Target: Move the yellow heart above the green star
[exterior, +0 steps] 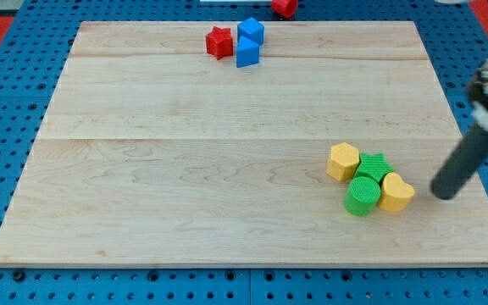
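The yellow heart (pixel 396 192) lies at the view's lower right, touching the lower right side of the green star (pixel 374 164). My tip (pixel 444 195) stands on the board just to the right of the yellow heart, a small gap apart from it. The rod slants up to the view's right. A green cylinder (pixel 363 196) touches the heart's left side and sits below the star. A yellow hexagon (pixel 343 161) touches the star's left side.
A red star-like block (pixel 219 42) and two blue blocks (pixel 250 31) (pixel 246 52) cluster near the wooden board's (pixel 185 169) top edge. Another red block (pixel 285 7) lies off the board at the view's top.
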`<move>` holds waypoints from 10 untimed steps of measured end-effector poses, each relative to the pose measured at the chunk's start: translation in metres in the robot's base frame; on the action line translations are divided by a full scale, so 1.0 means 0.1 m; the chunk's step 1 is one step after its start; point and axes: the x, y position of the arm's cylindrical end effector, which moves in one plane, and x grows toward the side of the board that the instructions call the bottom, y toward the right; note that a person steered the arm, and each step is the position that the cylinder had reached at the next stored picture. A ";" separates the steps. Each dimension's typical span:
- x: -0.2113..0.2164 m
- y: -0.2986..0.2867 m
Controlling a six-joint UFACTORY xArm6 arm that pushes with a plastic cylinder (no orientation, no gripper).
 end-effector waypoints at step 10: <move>-0.25 0.54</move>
